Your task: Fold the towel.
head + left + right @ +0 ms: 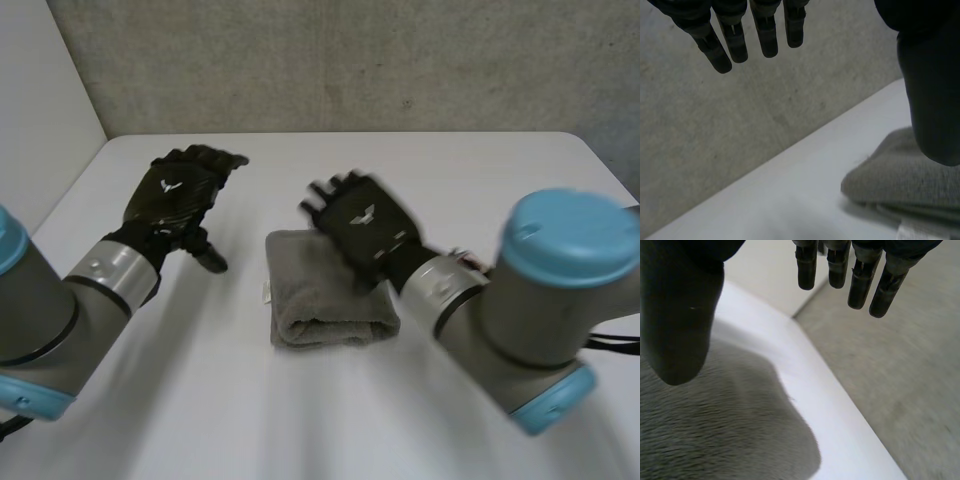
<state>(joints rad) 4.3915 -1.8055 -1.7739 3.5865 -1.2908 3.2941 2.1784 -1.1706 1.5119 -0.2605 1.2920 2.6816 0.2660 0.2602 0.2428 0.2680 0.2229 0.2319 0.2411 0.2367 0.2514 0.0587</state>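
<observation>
In the left of the head view my left hand [180, 195] hangs above the table [200, 400], clear of the cloth, with a strip of bare white between them. In its wrist view the fingers [767, 35] are straight and slack, gripping nothing, and the towel lies off to the thumb side, beyond the palm. The towel [325, 300] sits at the frame's centre as a thick grey bundle. Its long axis runs from upper to lower frame, the rounded fold faces the lower edge, and a small white tag [268, 292] shows on its left side. I judge the folding nearly or fully done. Right of centre, my right hand [362, 225] hovers over the bundle's upper right corner, palm down, its forearm slanting in from the lower right. Its wrist view shows straight fingers [860, 280] reaching past the cloth's far edge, with the pile under the palm and thumb. It is released and holds nothing, and the palm is clear of the cloth. The right hand is clearly the nearer one, so I'd give it any last press or tidy along that axis, while the left would have to cross rightward first.
</observation>
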